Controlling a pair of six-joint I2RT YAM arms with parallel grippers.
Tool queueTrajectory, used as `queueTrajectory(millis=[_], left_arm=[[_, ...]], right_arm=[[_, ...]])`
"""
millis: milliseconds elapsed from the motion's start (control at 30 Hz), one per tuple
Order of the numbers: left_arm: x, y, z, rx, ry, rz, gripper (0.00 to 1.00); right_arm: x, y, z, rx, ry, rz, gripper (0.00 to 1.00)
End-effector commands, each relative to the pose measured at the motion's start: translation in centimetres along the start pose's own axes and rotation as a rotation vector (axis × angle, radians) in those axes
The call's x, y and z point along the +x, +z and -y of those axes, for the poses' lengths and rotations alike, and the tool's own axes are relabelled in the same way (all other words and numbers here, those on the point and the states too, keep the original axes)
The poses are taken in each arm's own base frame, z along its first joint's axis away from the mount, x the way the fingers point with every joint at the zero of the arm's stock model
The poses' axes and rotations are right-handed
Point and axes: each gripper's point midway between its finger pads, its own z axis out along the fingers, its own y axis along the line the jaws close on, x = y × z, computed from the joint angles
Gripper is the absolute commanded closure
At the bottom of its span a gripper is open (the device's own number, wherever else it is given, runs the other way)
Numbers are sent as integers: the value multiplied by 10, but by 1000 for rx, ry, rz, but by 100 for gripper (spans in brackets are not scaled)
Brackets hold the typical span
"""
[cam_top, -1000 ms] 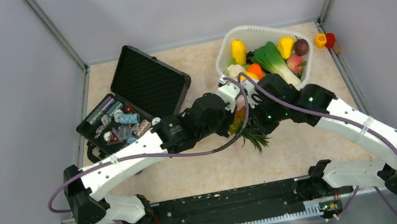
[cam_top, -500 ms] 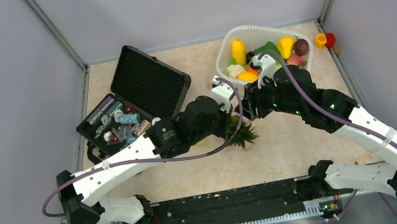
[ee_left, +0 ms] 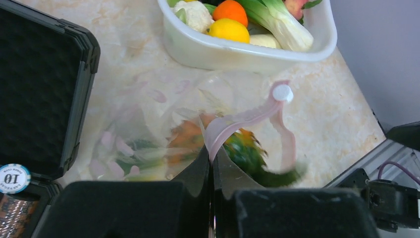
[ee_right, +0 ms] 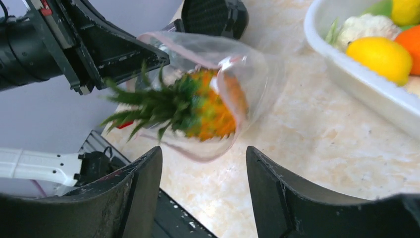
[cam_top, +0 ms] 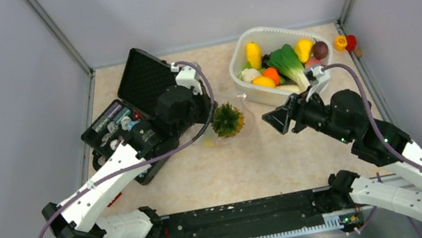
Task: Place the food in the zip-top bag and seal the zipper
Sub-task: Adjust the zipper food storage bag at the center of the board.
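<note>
The zip-top bag hangs clear and crinkly from my left gripper, which is shut on its pink zipper just left of the white slider. A pineapple lies inside, its green crown poking out of the bag's mouth. My right gripper is open and empty, a little right of the bag. The rest of the food sits in the white tub: a yellow mango, an orange, a cauliflower and a leafy stalk.
An open black case with poker chips stands at the left, right behind my left arm. Two small toys lie outside the tub by the right wall. Grey walls close in the table on three sides.
My right gripper has opened, let the pineapple go and risen. The left gripper has carried the bag with the pineapple leftward and toward the case.
</note>
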Motion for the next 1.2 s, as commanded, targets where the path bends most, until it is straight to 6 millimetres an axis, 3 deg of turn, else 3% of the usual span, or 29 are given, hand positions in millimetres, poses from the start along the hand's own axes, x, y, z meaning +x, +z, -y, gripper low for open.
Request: queueTrajectory(millis=[0, 267, 367, 467, 533, 633, 733, 867, 933, 1000, 1100, 1167], left_arm=[[-21, -3, 21, 81, -60, 36, 100], [-19, -4, 21, 85, -68, 36, 100], [-18, -5, 18, 77, -68, 41, 100], [-19, -6, 16, 74, -64, 44, 100], [-18, -7, 15, 67, -58, 41, 100], [-19, -9, 9, 43, -42, 47, 100], [-36, -16, 6, 30, -10, 83, 100], [-75, -46, 29, 135, 74, 136, 100], [-85, -58, 23, 104, 91, 164, 100], [-79, -55, -3, -18, 114, 152, 100], [-51, -40, -27, -109, 135, -7, 100], [-44, -43, -10, -21, 137, -77, 100]], right_arm=[[23, 12, -7, -59, 134, -30, 38], [55, 60, 26, 115, 143, -98, 41], [51, 75, 17, 69, 158, -72, 44], [51, 82, 21, 94, 182, -53, 58], [49, 81, 28, 131, 175, -45, 76], [34, 72, 24, 113, 154, 1, 100], [5, 62, -1, 2, 118, 67, 100], [-39, 46, -60, -246, 18, 105, 100], [-61, 37, -72, -284, 7, 168, 100], [-73, 33, -67, -257, 20, 238, 100], [-69, 47, -45, -116, 36, 192, 100], [-64, 52, -62, -185, 25, 127, 100]])
